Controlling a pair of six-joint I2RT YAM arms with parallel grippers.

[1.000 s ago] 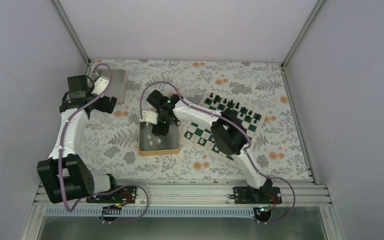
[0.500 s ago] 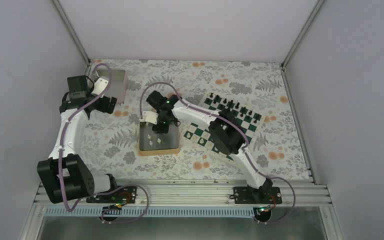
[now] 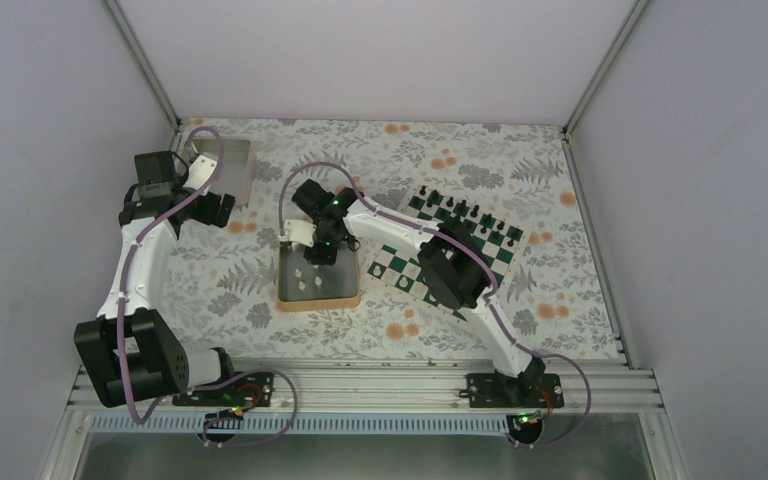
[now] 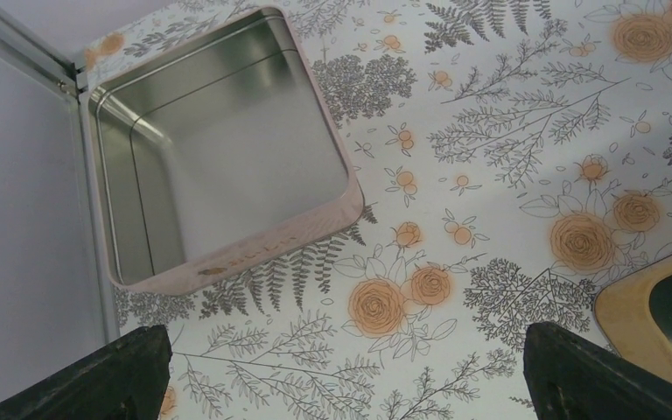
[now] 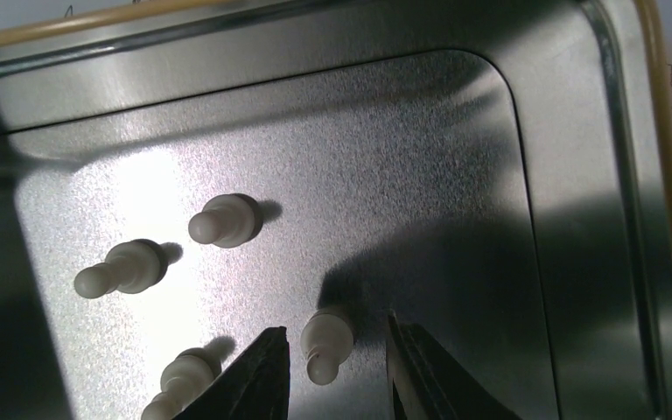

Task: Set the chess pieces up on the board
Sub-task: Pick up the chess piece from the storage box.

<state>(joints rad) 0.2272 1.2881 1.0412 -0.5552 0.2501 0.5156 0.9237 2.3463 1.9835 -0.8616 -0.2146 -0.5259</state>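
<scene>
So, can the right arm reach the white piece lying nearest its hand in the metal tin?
Probably yes: the right hand straddles that white piece, a finger on each side, nothing between, and the tin is open on top.

Green-and-white checks on flat square chessboard (image 3: 390,265), centre right; tiny cream chess pieces (image 5: 226,220); gold-rimmed silver metal tin (image 5: 664,175); orange-rose, grey-fern white tablecloth (image 4: 507,175).

My overhead view is evenly, softly lit from above and sharp. Inside the tin (image 5: 577,175), glare whitens the brushed floor toward its left wall, while my right hand (image 5: 334,372) throws a broad dark shadow toward its right wall. The cream pieces (image 5: 225,220) cast short soft shadows and look slightly blurred.
</scene>
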